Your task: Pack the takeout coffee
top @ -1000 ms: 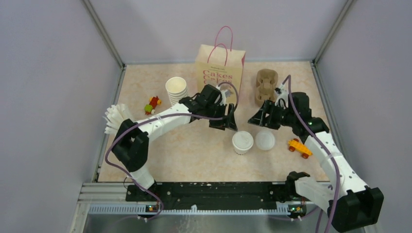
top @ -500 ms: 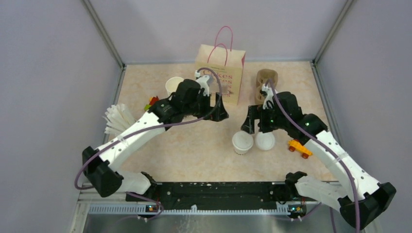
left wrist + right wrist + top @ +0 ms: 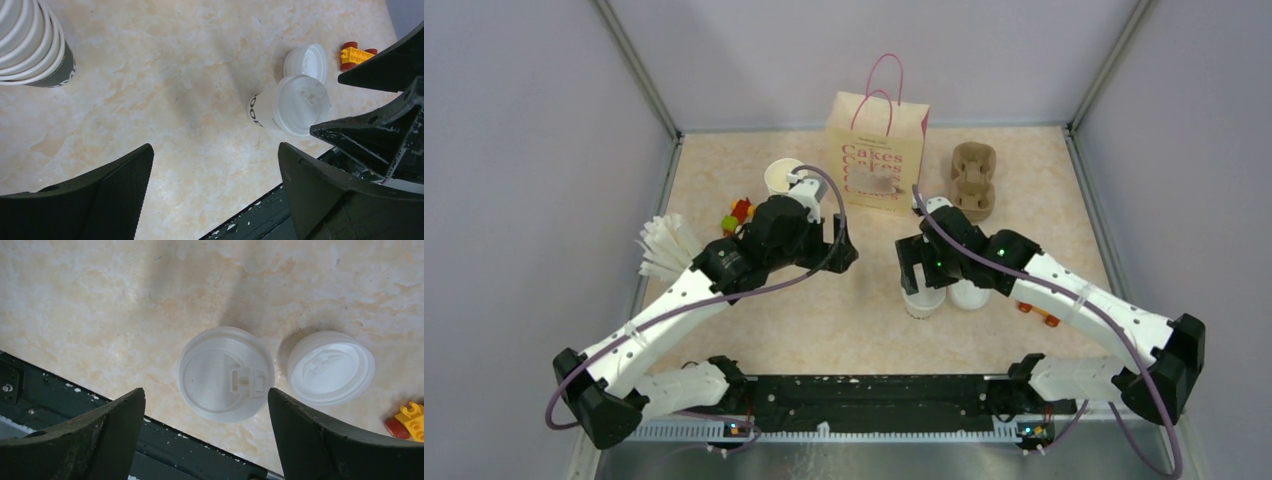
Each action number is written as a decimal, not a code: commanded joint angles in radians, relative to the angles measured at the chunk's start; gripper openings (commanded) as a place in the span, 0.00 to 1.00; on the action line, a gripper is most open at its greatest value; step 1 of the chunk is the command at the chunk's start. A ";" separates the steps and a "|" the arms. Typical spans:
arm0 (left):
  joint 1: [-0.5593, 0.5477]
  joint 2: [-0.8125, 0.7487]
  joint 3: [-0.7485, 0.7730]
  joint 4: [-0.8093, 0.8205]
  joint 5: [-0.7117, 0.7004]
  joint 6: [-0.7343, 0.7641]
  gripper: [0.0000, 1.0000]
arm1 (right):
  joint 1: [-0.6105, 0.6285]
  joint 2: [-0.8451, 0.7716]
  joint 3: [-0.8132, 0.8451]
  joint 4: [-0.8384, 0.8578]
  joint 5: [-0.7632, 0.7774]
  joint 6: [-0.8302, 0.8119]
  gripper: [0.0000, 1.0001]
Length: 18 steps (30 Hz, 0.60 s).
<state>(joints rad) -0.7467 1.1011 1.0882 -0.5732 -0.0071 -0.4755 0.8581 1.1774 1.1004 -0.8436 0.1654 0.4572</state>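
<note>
One takeout coffee (image 3: 226, 373) stands below the wide-spread right end effector (image 3: 206, 394); left end effector (image 3: 215, 148) likewise spread, apart.

"Cakes" in red, repeated down the paper bag (image 3: 876, 150); black lettering on the takeout coffee (image 3: 287, 106), illegible.

**Hidden & cut-off bits**

Top cam: small white paper cup with round white plastic lid (image 3: 921, 303) sits partly under right arm (image 3: 944, 262). Orange-yellow toy car with red wheels (image 3: 1024, 308) is mostly behind the same arm. Tall stack of lidless white cups (image 3: 780, 177) is partly covered by left arm (image 3: 769, 235).

L wrist cam: stack cut by top-left edge. Cup's black lettering (image 3: 255, 110) only partly legible.

R wrist cam: toy car cut by bottom-right corner. Lid hides cup's side.
</note>
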 commanded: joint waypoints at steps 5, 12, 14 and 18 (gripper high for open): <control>0.003 -0.099 -0.042 -0.013 -0.054 0.016 0.99 | 0.018 0.023 -0.005 0.025 0.073 0.026 0.94; 0.003 -0.106 -0.046 -0.028 -0.075 0.023 0.99 | 0.024 0.072 -0.030 0.052 0.045 0.022 0.89; 0.002 -0.107 -0.047 -0.029 -0.077 0.023 0.99 | 0.030 0.085 -0.036 0.047 0.057 0.020 0.88; 0.002 -0.104 -0.046 -0.024 -0.078 0.025 0.99 | 0.033 0.099 -0.050 0.045 0.071 0.016 0.87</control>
<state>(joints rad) -0.7467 1.0103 1.0508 -0.6094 -0.0696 -0.4679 0.8738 1.2663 1.0599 -0.8124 0.2214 0.4709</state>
